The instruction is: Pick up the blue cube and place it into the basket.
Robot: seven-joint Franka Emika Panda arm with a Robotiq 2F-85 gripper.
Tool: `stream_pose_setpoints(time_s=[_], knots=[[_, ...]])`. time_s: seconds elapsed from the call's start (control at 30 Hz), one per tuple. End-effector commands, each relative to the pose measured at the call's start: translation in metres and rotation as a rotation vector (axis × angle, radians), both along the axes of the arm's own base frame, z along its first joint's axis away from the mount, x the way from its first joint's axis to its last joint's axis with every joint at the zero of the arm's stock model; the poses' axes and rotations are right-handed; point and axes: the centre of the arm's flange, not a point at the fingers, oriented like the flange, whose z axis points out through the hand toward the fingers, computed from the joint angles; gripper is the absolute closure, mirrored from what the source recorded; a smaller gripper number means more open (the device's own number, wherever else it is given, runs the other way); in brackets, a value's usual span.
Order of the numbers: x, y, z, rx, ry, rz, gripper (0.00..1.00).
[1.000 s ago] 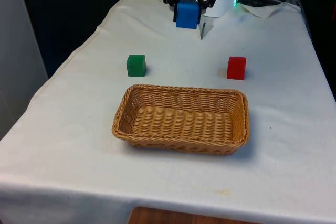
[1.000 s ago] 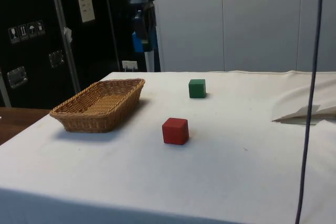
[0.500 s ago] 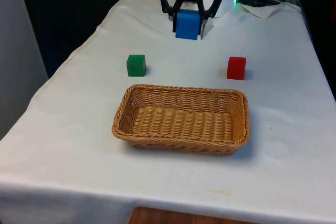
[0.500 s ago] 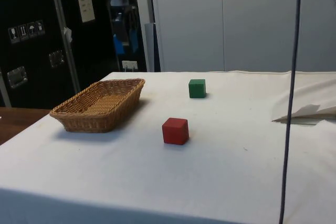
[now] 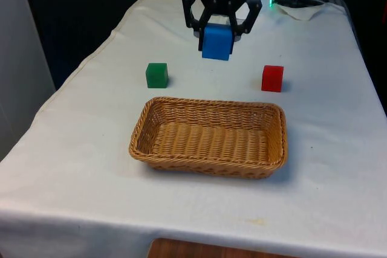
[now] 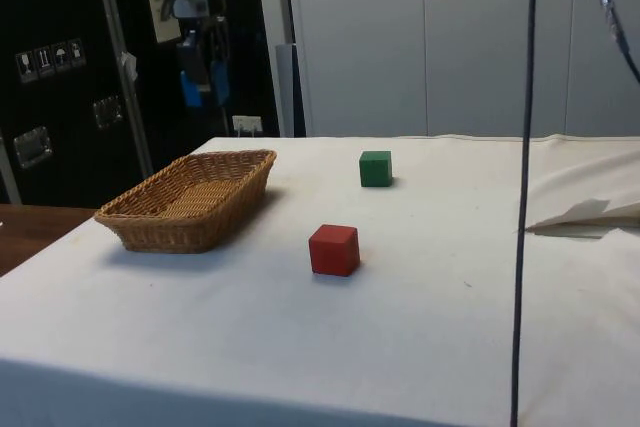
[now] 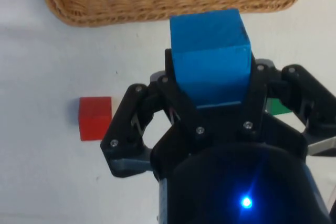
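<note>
While the gripper point(image 5: 217, 35) partly hides the green cube point(image 7: 277, 107) in the wrist view, its fingers clamp the blue cube point(image 5: 217, 41), now carried nearer the basket point(image 5: 208, 162), above the cloth beyond its far rim.

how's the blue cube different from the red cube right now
The blue cube is clamped in the gripper and held above the table; the red cube sits free on the white cloth. In the front view the blue cube is up beyond the basket's far rim, the red cube toward the front view's right. They differ in colour. Both are plain cubes outside the basket.
</note>
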Motion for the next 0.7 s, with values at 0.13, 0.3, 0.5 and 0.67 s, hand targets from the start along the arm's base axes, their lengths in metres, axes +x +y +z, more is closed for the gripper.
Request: stream_pose_setpoints(time_s=[0.13,0.3,0.5,0.67], knots=[[0.020,0.002,-0.007,-0.001,0.006,0.000,0.99],[0.033,0.003,-0.013,-0.001,0.010,0.001,0.99],[0.042,0.002,-0.022,0.006,0.021,-0.001,0.99],[0.045,0.002,-0.033,0.013,0.027,-0.002,0.99]])
